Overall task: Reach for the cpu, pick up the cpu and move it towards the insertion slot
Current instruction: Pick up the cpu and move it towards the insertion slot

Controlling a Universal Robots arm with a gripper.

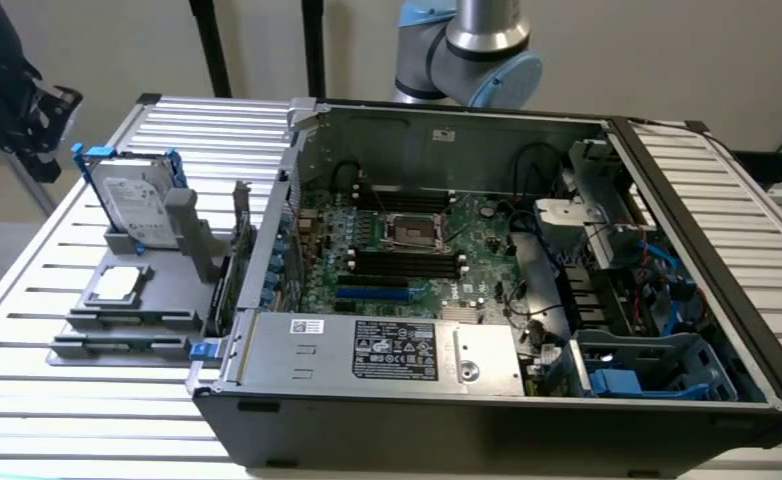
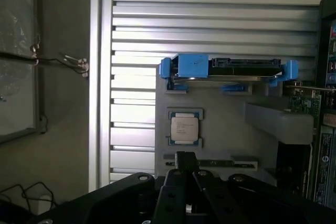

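The end effector (image 2: 185,157) holds nothing; whether it is released or clenched I cannot tell. The cpu (image 2: 184,128) lies flat, metal side up, in a grey holder (image 2: 226,135) on the slatted table (image 2: 136,30), well away from the end effector's tip. Beyond the cpu stands the hard drive (image 2: 231,66). The insertion slot (image 1: 411,232) sits inside the open computer case (image 1: 498,400), well apart from the cpu.

The worktop (image 1: 31,300) is a bench of pale, ribbed metal slats with narrow gaps between them. An open black computer case (image 1: 498,425) lies on its side on it, taking up most of the exterior view's right. A grey plastic holder (image 1: 164,305) sits just beside the case, on the exterior view's left.
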